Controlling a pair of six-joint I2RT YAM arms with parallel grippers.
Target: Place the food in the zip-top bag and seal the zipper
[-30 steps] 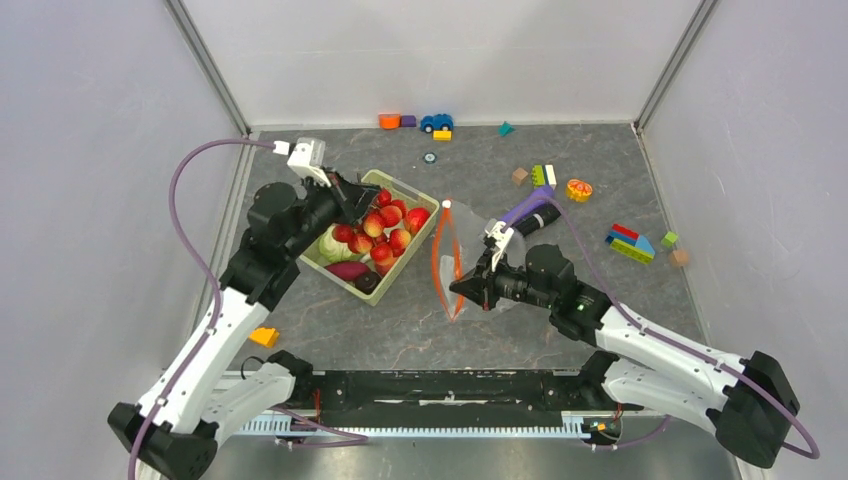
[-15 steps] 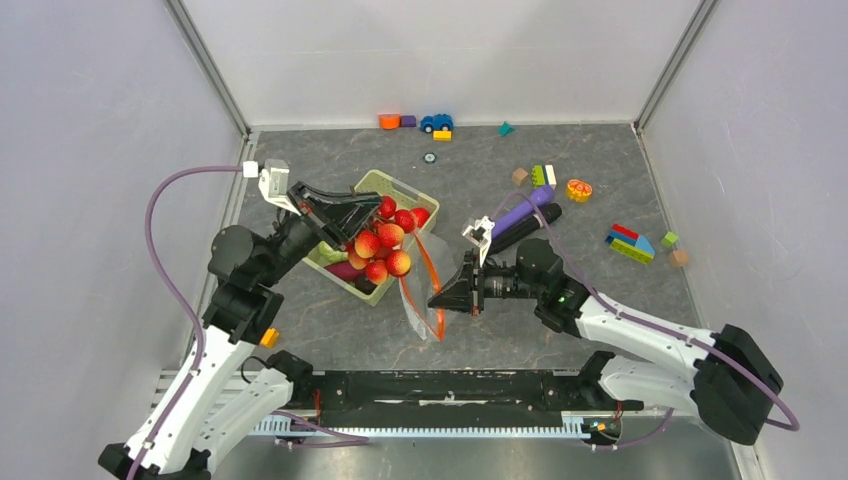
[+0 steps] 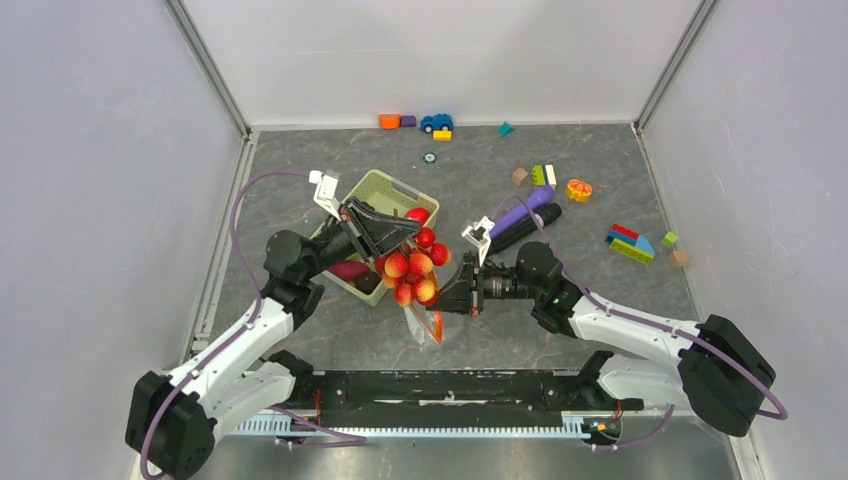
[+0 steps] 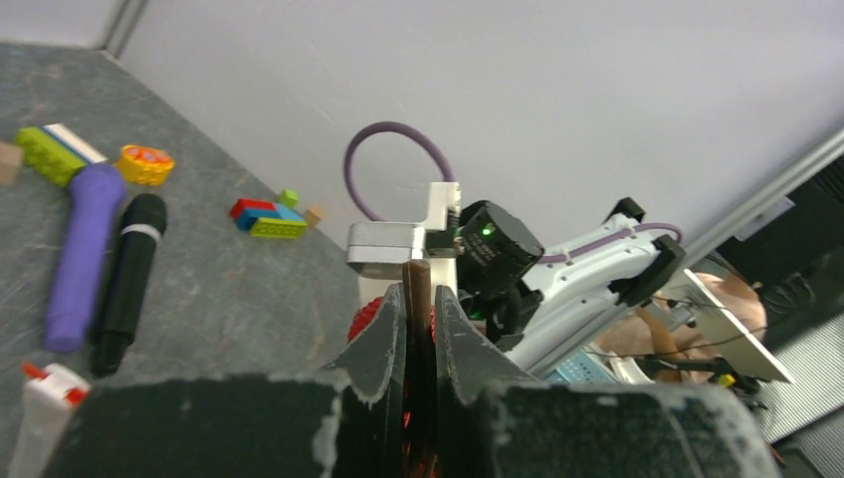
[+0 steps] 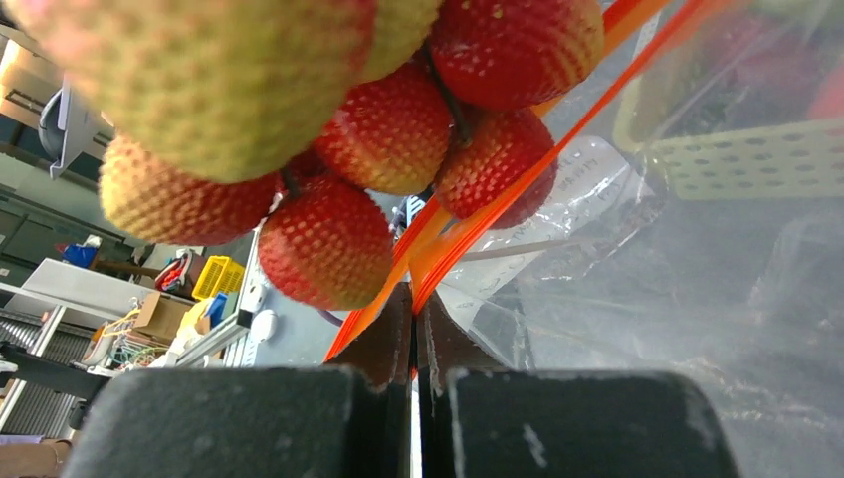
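A bunch of red, knobbly toy fruits (image 3: pixel 415 272) hangs from a dark stem (image 4: pixel 419 284). My left gripper (image 3: pixel 405 240) (image 4: pixel 418 296) is shut on that stem. The bunch hangs right over the mouth of the clear zip-top bag (image 3: pixel 424 326). My right gripper (image 3: pixel 442 302) (image 5: pixel 415 311) is shut on the bag's orange zipper (image 5: pixel 480 211) and holds the rim up. In the right wrist view the fruits (image 5: pixel 390 131) fill the top, touching the zipper strip. More food lies in the light-green basket (image 3: pixel 378 186): a red fruit (image 3: pixel 418 214) and a purple piece (image 3: pixel 347 270).
A purple microphone (image 3: pixel 523 209) and a black one (image 3: pixel 528 226) lie behind the right arm. An orange citrus slice (image 3: pixel 579 189) and coloured blocks (image 3: pixel 630 243) sit at the right. More small toys (image 3: pixel 436 123) line the back wall. A yellow block (image 3: pixel 265 337) lies near the left arm.
My left gripper lifted the fruit bunch out of the basket and carried it right, over the bag. My right gripper drew the bag's rim left and nearer.
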